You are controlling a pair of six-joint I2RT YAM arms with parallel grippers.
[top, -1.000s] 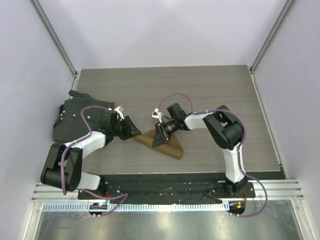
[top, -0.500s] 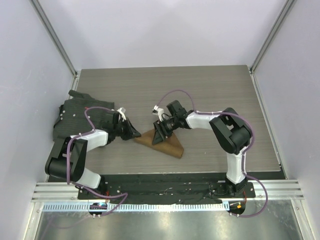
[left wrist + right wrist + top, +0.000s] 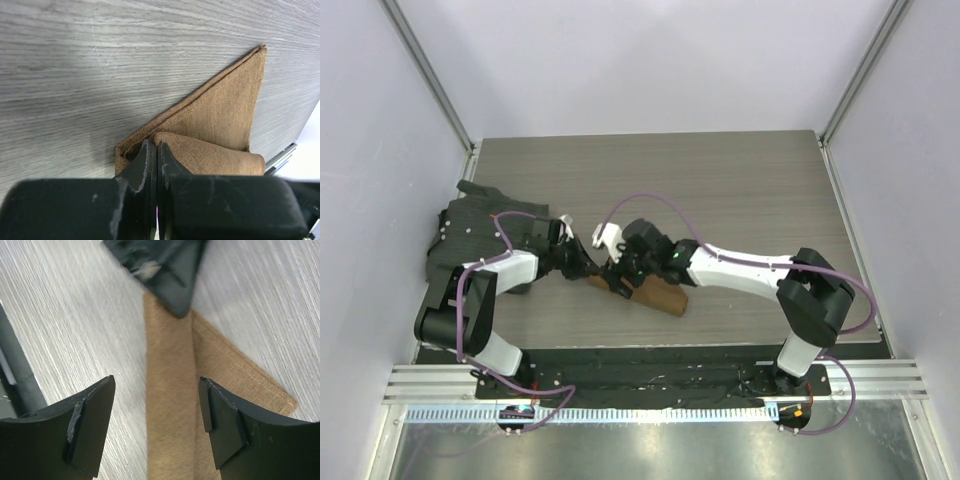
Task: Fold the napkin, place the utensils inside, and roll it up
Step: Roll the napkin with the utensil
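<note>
Napkin (image 3: 650, 295) partly rolled into a tube, lying on the table (image 3: 740, 190) near the front edge between the 2 arms. Left gripper (image 3: 153, 146) clenched, tips at roll's left end; can't tell if cloth is pinched. Right gripper (image 3: 155, 385) released, fingers spread either side of the roll.

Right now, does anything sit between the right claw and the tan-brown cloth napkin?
Nothing visible does. The open right claw straddles the half-rolled tan-brown cloth napkin directly. The shut left claw sits at the roll's end, beside that path, not across it.
</note>
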